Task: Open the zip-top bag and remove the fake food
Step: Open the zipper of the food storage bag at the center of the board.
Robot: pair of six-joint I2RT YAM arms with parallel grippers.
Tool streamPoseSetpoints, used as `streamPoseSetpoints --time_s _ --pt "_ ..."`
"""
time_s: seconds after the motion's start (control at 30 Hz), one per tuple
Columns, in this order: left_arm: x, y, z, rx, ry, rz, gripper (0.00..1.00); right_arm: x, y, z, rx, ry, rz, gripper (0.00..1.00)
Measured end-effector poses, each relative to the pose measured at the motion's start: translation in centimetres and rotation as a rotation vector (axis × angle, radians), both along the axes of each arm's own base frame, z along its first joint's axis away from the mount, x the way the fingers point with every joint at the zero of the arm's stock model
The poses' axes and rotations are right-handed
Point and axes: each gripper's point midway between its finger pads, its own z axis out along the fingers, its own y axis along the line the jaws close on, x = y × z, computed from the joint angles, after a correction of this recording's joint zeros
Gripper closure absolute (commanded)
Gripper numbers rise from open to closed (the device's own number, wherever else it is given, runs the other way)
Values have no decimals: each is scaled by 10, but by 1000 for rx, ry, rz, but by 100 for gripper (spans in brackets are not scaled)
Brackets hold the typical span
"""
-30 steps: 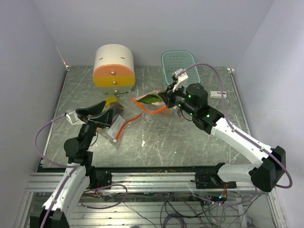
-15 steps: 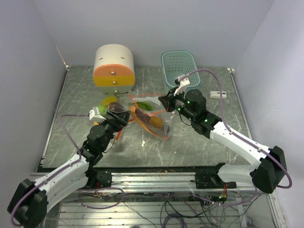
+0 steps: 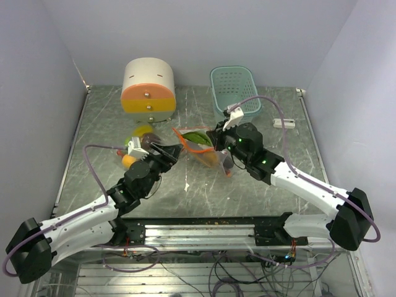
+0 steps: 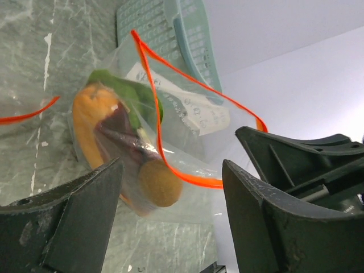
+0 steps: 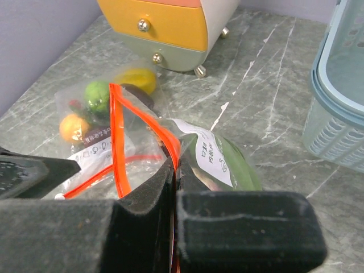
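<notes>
The clear zip-top bag (image 3: 199,143) with an orange rim hangs just over the table's middle, its mouth spread wide. My right gripper (image 3: 219,137) is shut on that rim (image 5: 175,149). Fake food lies inside: an orange piece (image 4: 94,114), a green leafy piece (image 4: 139,94), a dark red-purple piece (image 4: 120,135) and a tan round piece (image 4: 159,183). My left gripper (image 3: 171,150) is open just left of the bag. In the left wrist view the bag's lower rim (image 4: 196,181) runs between the fingertips (image 4: 111,170) without touching them.
A second clear bag (image 5: 94,122) with lime-green, yellow and orange fruits lies on the table left of the held bag. The cream-and-orange drawer box (image 3: 148,90) stands at the back left, a teal basket (image 3: 232,86) at the back right. A small white piece (image 3: 283,122) lies by the right wall.
My left arm has swung from the left side in toward the bag, and its jaws have narrowed a little. My right gripper has moved down slightly and turned the bag's mouth toward it.
</notes>
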Motion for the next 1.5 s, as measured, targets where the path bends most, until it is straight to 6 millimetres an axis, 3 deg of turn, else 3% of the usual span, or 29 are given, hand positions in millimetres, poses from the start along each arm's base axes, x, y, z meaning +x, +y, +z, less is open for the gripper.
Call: streamPoseSetpoints --time_s 0.23,0.33,0.5,0.57,0.63,0.93,1.17,1.37,1.5 --pt "0 -16 -31 58 75 -12 24 -9 14 -4 -24 -14 19 100" --pt "2 -21 -38 75 92 -16 32 -13 18 -3 -24 -19 31 100" --pt "8 -26 -30 73 89 -8 55 -19 24 -2 -25 -23 49 100" --pt "9 -28 -25 74 80 -8 80 -20 25 -2 -24 -23 54 100" --pt "9 -26 -23 78 73 -3 92 -21 26 -2 -24 -23 56 100" --pt "2 0 0 122 22 34 93 -24 30 -1 -21 -25 71 100" --pt "7 19 4 198 28 76 93 -30 39 6 -5 -27 108 100" --pt "16 37 38 321 8 113 93 -44 82 18 21 -34 195 100" --pt "24 48 72 395 -25 141 93 -70 119 36 43 -56 283 100"
